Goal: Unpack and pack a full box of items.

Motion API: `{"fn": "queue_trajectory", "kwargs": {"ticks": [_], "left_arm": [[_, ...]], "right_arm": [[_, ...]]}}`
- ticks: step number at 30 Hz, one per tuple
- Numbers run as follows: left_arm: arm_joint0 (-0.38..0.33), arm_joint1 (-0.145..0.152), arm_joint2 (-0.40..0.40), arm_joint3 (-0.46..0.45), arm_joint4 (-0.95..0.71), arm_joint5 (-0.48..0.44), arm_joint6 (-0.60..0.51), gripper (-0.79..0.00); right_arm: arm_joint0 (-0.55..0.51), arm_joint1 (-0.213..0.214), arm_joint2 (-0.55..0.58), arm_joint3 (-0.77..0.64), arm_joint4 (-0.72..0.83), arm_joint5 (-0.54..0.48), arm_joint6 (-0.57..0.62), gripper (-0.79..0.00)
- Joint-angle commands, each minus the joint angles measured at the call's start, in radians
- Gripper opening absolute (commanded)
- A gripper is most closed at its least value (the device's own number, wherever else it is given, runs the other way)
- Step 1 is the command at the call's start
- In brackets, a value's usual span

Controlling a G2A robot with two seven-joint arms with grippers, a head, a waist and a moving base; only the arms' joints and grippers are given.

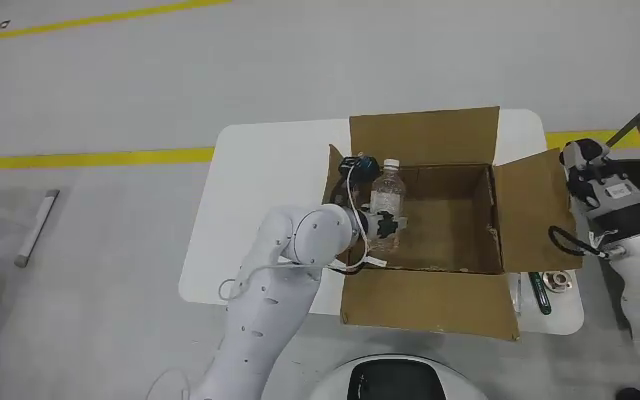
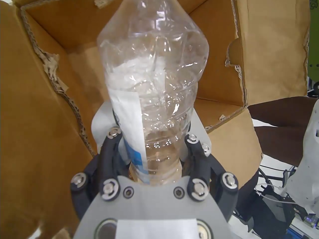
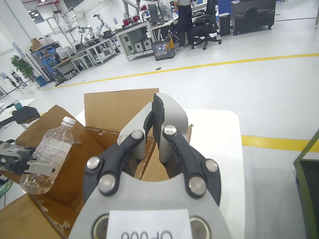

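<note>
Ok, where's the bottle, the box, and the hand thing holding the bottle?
bottle [image 1: 388,192]: top view, on its clear body below the cap.
box [image 1: 425,137]: top view, on the far open flap.
left end effector [image 2: 152,138]: left wrist view, between its fingertips, shut on the bottle.

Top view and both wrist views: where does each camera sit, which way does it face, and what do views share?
Top view: above the arms, looking down on table and open box; left arm shows.
Left wrist view: behind the left pincer, facing into the box along its gripped bottle.
Right wrist view: behind the shut right pincer, facing across the box to the room.
Shared: bottle and box, all three.
</note>
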Motion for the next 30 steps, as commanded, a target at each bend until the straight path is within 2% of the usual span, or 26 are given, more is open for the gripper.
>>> {"fn": "queue_trajectory", "kwargs": {"ticks": [1,6,11,23,30], "left_arm": [[-0.023,-0.006,0.027,0.033,-0.005,0.021,0.002,-0.785],[-0.088,-0.024,0.11,0.115,0.005,0.063,-0.053,-0.785],[-0.125,-0.035,0.155,0.18,0.023,0.099,-0.081,-0.785],[-0.163,-0.054,0.18,0.308,0.02,0.134,-0.029,-0.785],[-0.163,-0.055,0.179,0.314,0.016,0.137,-0.019,-0.785]], "right_arm": [[-0.002,-0.001,-0.005,-0.001,0.008,-0.012,-0.003,-0.785],[-0.022,-0.003,-0.012,0.0,0.009,-0.028,-0.003,-0.785],[-0.046,-0.004,-0.01,0.0,-0.002,-0.036,0.006,-0.785],[-0.064,-0.008,-0.007,-0.012,-0.005,-0.034,0.016,-0.785],[-0.064,-0.01,-0.007,-0.009,-0.002,-0.033,0.017,-0.785]]}}
